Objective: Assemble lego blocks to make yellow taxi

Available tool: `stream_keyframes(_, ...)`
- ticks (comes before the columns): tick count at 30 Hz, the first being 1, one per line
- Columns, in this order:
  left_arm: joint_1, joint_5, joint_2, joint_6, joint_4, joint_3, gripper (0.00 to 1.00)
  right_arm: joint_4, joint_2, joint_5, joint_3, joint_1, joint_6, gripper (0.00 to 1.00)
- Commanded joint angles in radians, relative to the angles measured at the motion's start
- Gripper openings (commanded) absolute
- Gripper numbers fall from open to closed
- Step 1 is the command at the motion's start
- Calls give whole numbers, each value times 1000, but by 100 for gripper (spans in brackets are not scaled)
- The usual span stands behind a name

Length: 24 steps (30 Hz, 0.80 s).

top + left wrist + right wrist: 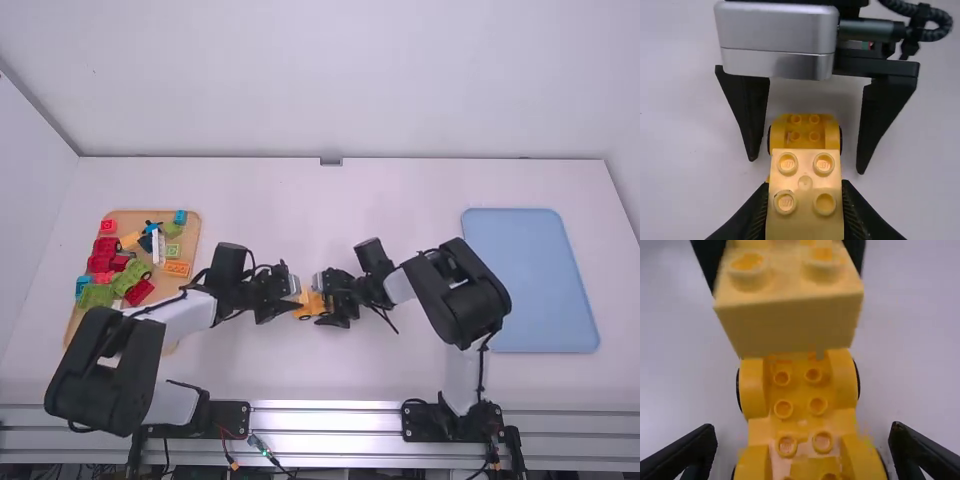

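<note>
In the high view my left gripper [290, 300] and my right gripper [325, 304] face each other mid-table around the yellow car base [306, 311]. My left gripper [806, 200] is shut on a pale yellow block [805, 190] with studs on top. That block is also at the top of the right wrist view, over one end of the wheeled base [799, 407]; whether they touch, I cannot tell. My right gripper [802, 452] is open, its fingers apart on either side of the base without touching it.
A wooden tray [192, 215] of mixed red, green, blue and orange blocks lies on the left, partly beneath the left arm. On the right is a blue tray [530, 280], close to the right arm's elbow.
</note>
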Motion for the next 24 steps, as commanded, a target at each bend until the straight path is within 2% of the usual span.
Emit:
stream_keyframes(1, 1, 41, 9, 3, 0, -5, 18, -2, 14, -39, -6, -18, 1, 89)
stream_keyframes(4, 1, 42, 9, 2, -1, -5, 17, 5, 14, -51, -6, -27, 2, 88)
stream_keyframes(9, 0, 76, 9, 13, -5, -5, 7, 3, 14, -48, -6, -23, -3, 83)
stream_keyframes(13, 9, 66, 19, 24, -9, -6, 6, 1, 14, -49, -6, -14, -28, 81)
stream_keyframes(14, 8, 64, 21, 22, -9, -6, 7, 2, 14, -49, -6, -14, -28, 79)
stream_keyframes(17, 0, 64, 39, 26, -2, -5, 6, 2, 14, -48, -6, -16, -27, 60)
stream_keyframes(19, 2, 64, 55, 26, 11, -5, 6, 4, 14, -48, -6, -16, -23, 56)
stream_keyframes(24, 2, 64, 114, 19, 87, -5, 7, 16, 14, -15, -6, -18, 32, 55)
